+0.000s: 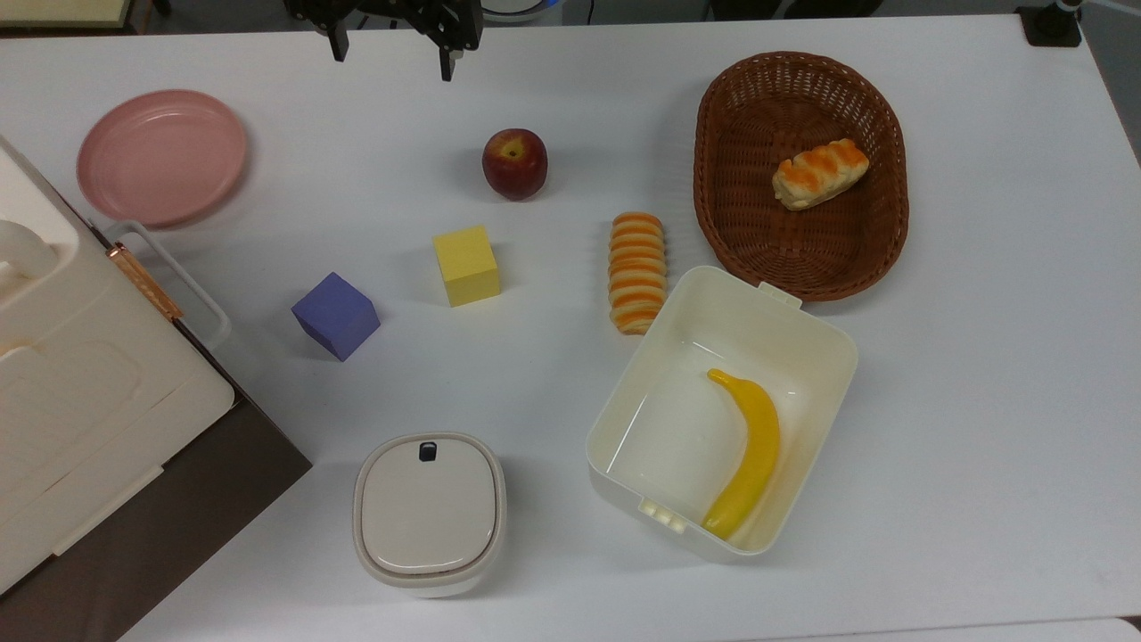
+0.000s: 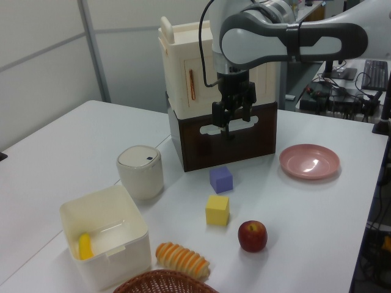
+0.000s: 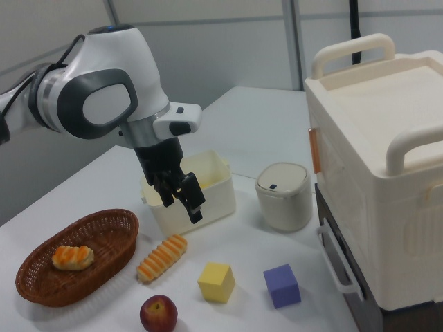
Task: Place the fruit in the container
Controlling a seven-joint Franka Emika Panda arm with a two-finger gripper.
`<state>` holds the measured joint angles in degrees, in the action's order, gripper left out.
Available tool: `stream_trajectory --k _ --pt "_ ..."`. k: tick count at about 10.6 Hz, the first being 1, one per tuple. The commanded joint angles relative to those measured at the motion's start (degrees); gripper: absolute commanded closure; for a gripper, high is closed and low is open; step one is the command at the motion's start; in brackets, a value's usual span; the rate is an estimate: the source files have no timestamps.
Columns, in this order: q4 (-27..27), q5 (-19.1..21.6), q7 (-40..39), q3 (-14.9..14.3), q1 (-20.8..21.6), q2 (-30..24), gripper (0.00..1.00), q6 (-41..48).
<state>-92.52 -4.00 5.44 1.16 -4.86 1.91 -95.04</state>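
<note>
Top view coverage starts at the near desk edge, where the container (image 1: 807,308) lies open with a banana (image 1: 749,450) resting along one wall, so free floor is left for the fruit. A striped pastry (image 1: 637,270) is placed just beside its far corner, and a wicker basket (image 1: 878,214) stands beyond. The fruit (image 1: 514,163) is set upright on bare desk, well apart from the container and nearer the far edge, its stem dimple facing up, which is judged to favour a grasp from above. At the far edge the gripper (image 1: 391,49) is held high with its fingers spread apart and empty, not yet over the fruit. Height is given by the left view, where the gripper (image 2: 230,118) hangs well above the blocks; the container's depth is seen better there too.
</note>
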Motion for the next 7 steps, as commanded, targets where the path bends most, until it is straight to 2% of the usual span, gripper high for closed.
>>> stream_trajectory --k 1,7 --pt "0.76 -0.05 0.97 -0.2 0.73 0.11 0.0 1.62" --pt "0.67 1.36 0.97 -0.28 0.82 0.11 0.0 2.75"
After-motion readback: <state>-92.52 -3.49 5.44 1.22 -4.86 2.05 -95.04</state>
